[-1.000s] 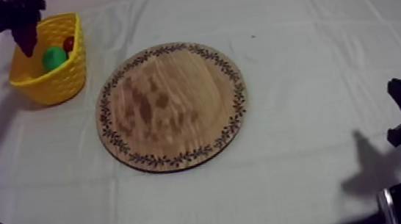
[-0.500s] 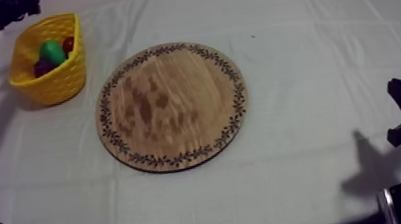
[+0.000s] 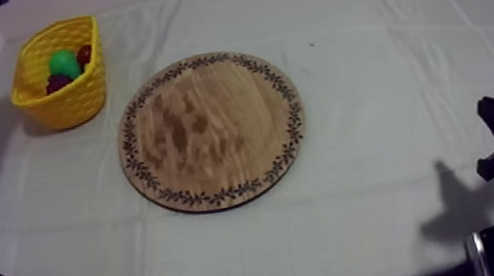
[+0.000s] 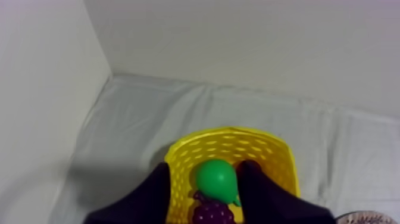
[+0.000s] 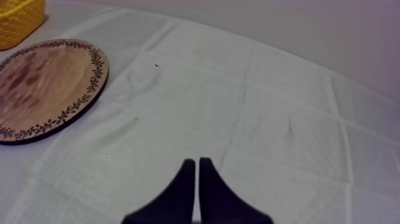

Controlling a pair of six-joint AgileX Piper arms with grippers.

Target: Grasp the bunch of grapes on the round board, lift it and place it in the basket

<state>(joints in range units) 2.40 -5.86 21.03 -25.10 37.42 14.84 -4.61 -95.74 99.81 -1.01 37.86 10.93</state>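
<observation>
While it hung above the yellow basket (image 4: 238, 138), your left gripper (image 4: 206, 168) pointed down into it, both black fingers spread wide with nothing held between them. Looking past those jaws, you saw the bunch of grapes (image 4: 211, 212) lying in the basket directly below the gap, just beside a green pear (image 4: 215, 179); a small red fruit (image 3: 85, 53) lay in there too. Your right gripper (image 5: 197, 162) sat low, its jaws pressed together into a narrow wedge, gripping nothing, over bare cloth (image 5: 286, 89), with the wooden board (image 5: 41, 83) well ahead of the jaws and off to one side.
</observation>
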